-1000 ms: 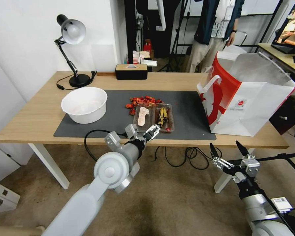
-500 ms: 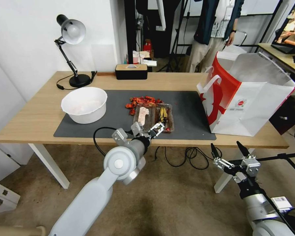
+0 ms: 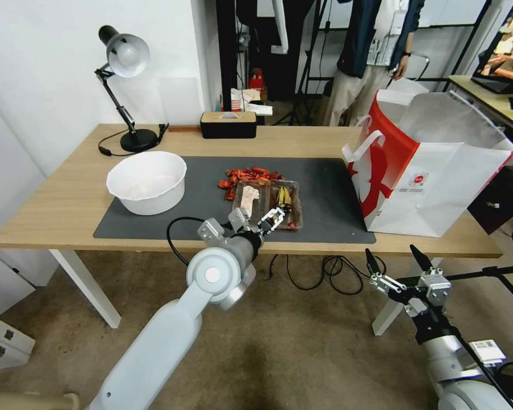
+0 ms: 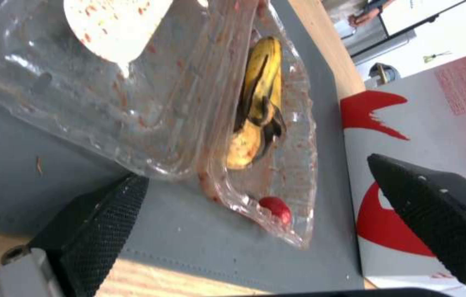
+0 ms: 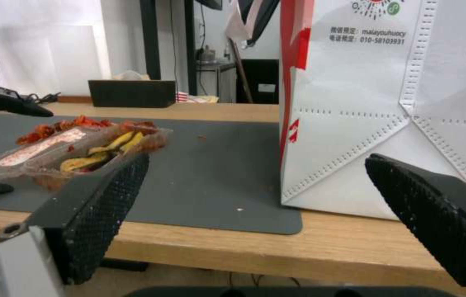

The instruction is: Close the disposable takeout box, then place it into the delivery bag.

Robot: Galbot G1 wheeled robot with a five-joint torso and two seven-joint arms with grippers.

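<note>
The box (image 3: 267,203) lies open at frame centre on the counter (image 3: 68,199), bag (image 3: 427,171) at right. Left gripper (image 3: 255,219), spread wide, nears its front edge. Thin, flimsy, slick plastic: pinch the rim. Right gripper (image 3: 397,261) waits open, lower right.

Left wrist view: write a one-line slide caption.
Open left end effector poised at the open takeout box, delivery bag beyond.

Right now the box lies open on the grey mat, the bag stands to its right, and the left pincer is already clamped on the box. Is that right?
Not quite. The left pincer is open, its fingers spread at the near edge of the box without gripping it, as the left wrist view shows. The box does lie open on the mat, with the bag to its right.
</note>
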